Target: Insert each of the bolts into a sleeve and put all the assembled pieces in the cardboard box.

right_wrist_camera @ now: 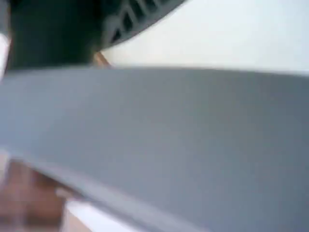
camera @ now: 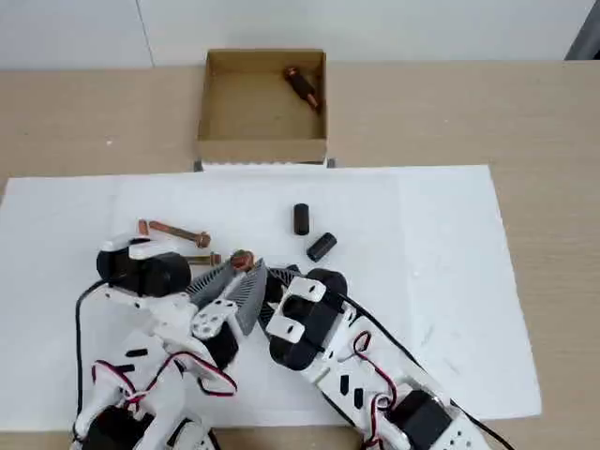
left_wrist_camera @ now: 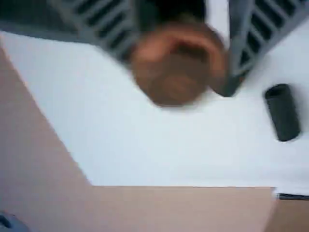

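Grips a bolt point(camera: 242, 260) by the copper head in the left pincer point(left_wrist_camera: 181, 72), closed on it over the white sheet point(camera: 441, 281), close in front of both arms. Cannot tell the state of the right pincer point(camera: 273, 278), sitting just beside the left one. Risks from here, as a judgement: could knock pincer against pincer in such a tight meeting and twist the bolt out of line; could drop the bolt with a hold only on the rounded head, and let it roll off toward the three loose bolts point(camera: 178, 231) lying just beside the left arm; could also jam the thread at the mouth of a sleeve by pushing at a slant. Leaves much to do: two sleeves point(camera: 301, 218) lying free on the sheet, near the pincers but apart from them, and only one assembled piece point(camera: 303, 86) resting inside the cardboard box point(camera: 262, 150) at the far edge of the sheet. Shows in the high view the whole layout: box, sheet, loose parts, wooden counter point(camera: 553, 141). Gives in the left wrist view, instead, the close contact of the ribbed fingers point(left_wrist_camera: 251, 34) on the head, plus one sleeve lying beyond. Offers in the right wrist view a grey surface very near the lens and a small copper spot, too little for judging that grip.
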You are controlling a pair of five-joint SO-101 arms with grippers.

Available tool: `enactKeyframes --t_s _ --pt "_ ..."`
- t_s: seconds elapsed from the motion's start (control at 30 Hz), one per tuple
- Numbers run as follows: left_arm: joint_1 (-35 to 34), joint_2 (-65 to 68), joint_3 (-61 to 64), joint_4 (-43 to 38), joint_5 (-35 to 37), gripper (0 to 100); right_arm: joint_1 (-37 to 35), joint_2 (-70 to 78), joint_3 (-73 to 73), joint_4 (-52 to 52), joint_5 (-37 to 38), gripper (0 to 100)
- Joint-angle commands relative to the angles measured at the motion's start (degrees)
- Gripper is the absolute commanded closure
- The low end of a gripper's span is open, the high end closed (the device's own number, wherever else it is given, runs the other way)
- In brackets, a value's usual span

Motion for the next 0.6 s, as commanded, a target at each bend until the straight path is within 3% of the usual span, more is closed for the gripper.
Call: enactKeyframes --t_s 0.0,0.4,0.57 --pt "-1.1 0.0 0.1 0.9 -1.4 81 -0.2 -0.7 -0.9 -2.6 0.6 99.5" --pt "-1.3 0.0 -1.9 0.5 -1.4 81 0.0 -0.7 -0.7 -2.4 0.6 99.5" --pt "-1.3 0.0 -7.3 0.6 -1.4 81 3.2 -0.7 -0.2 -2.4 0.6 99.5"
